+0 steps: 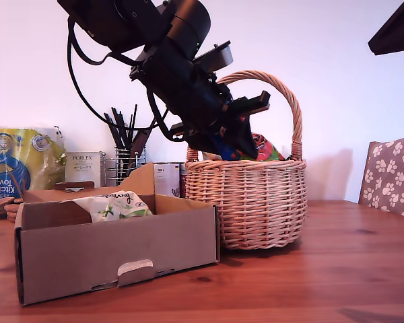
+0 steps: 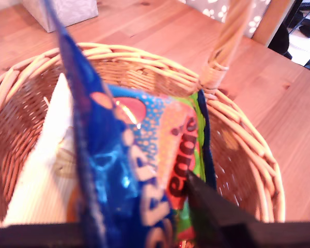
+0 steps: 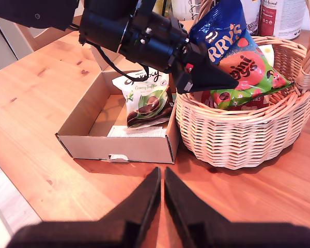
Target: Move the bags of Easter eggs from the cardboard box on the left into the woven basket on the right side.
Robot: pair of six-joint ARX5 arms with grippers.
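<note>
My first gripper (image 3: 217, 77) clamps the blue bag (image 3: 222, 28) over the basket (image 3: 237, 134); light, slippery, crinkly pouch, grab its top seam; my second gripper (image 3: 161, 181) is closed, empty.

The basket (image 1: 246, 202) mouth was crowded: the first gripper (image 3: 209, 77) and its blue bag (image 3: 222, 31) hung over it under the arched handle (image 1: 283, 91), with more bags (image 3: 245, 77) piled inside. The box (image 3: 119, 147) stood open above, one white-green bag (image 3: 147, 98) at its basket end, the other end bare. Bare table (image 3: 41, 103) lay around.
</note>
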